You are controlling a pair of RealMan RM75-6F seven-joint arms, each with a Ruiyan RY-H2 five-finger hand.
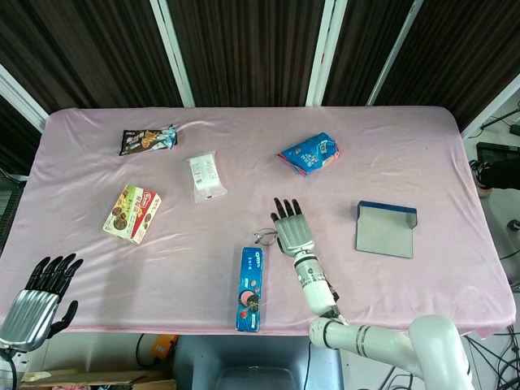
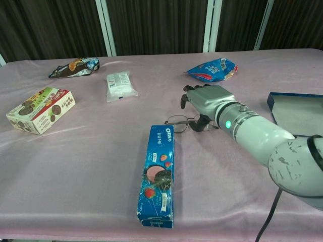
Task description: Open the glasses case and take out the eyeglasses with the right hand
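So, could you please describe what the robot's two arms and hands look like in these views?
The right hand has a grey metallic back and black fingers, on a glossy white, rounded forearm with a silver wrist band and a small green light. A black cable hangs below that arm. The left hand matches: ridged silver back, black fingers.

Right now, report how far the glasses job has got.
Done: the glasses case lies open and empty at the table's right, and the eyeglasses are out. In hand: nothing; the right hand has let them go near the Oreo box, on the cloth. Left: nothing. The left hand hangs idle.
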